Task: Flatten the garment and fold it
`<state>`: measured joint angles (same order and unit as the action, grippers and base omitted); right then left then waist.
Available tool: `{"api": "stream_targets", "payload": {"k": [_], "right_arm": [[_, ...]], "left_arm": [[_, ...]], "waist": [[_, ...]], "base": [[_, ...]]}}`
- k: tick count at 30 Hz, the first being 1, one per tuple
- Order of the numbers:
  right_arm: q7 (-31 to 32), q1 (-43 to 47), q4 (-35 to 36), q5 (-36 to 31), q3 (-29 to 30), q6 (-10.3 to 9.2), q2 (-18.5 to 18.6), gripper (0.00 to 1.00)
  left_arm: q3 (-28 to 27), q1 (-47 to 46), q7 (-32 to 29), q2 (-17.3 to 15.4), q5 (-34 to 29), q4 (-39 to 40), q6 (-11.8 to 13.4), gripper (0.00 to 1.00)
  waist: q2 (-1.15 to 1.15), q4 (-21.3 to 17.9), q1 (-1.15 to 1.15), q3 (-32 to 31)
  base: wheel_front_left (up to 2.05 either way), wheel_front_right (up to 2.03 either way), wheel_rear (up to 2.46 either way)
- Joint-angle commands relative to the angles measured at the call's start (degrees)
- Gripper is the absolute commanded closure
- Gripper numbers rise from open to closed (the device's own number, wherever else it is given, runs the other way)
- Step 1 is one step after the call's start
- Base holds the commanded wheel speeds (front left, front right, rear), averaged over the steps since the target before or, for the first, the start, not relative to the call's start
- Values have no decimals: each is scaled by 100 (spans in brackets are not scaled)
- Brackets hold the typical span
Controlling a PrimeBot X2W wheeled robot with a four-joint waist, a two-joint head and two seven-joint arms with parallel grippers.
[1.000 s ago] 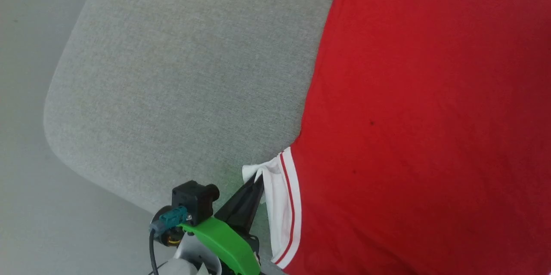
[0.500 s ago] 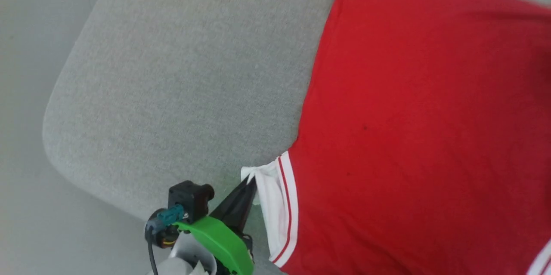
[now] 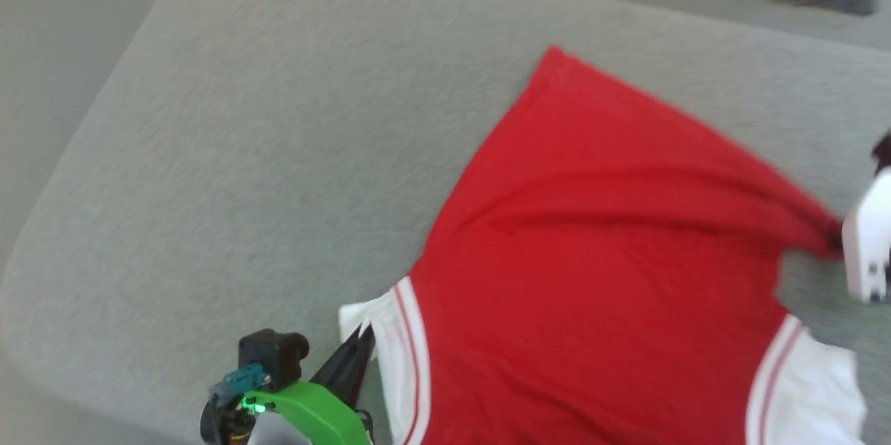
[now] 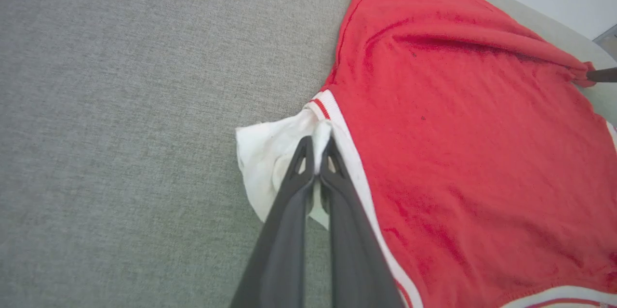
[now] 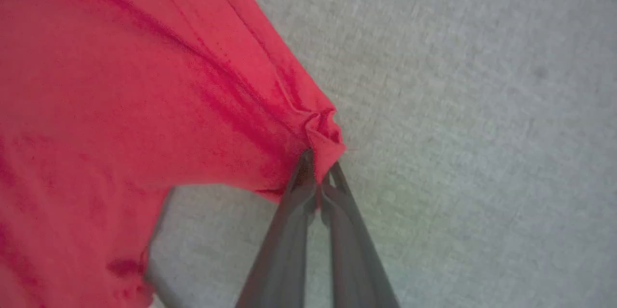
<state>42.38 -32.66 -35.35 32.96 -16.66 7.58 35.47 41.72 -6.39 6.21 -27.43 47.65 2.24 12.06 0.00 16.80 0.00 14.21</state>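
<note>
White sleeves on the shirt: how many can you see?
2. The left-side sleeve is pinched by the left gripper; the right-side sleeve lies ungripped at the head view's lower right.

You have nothing legible here: no text, label, brand, number or sign readable on garment or grey surface in any view

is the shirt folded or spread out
Spread, not folded: the garment lies opened out on the grey surface, one corner pinched in the right gripper.
</note>
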Motion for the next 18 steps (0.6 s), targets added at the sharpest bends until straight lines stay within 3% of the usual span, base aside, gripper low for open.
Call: {"api": "stream_targets", "payload": {"k": [1,9,18], "right_arm": [[177,495,108,168,7,-9,54,100],[947,2269,1545,353,753,-9,387,100],[1725,3682,2630,-51,1719,-9,-68,100]], "left_arm": [[-38,62,49,-45,24,-15,49,100],[-83,155,94,-63,99,-63,88,100],[-98,118,146,-24,130,-126,69,100]], "waist": [[0,-631,0,-575],[0,-909,0,-775],[0,-867,0,-809]], "base": [[0,0,0],[0,0,0],[0,0,0]]}}
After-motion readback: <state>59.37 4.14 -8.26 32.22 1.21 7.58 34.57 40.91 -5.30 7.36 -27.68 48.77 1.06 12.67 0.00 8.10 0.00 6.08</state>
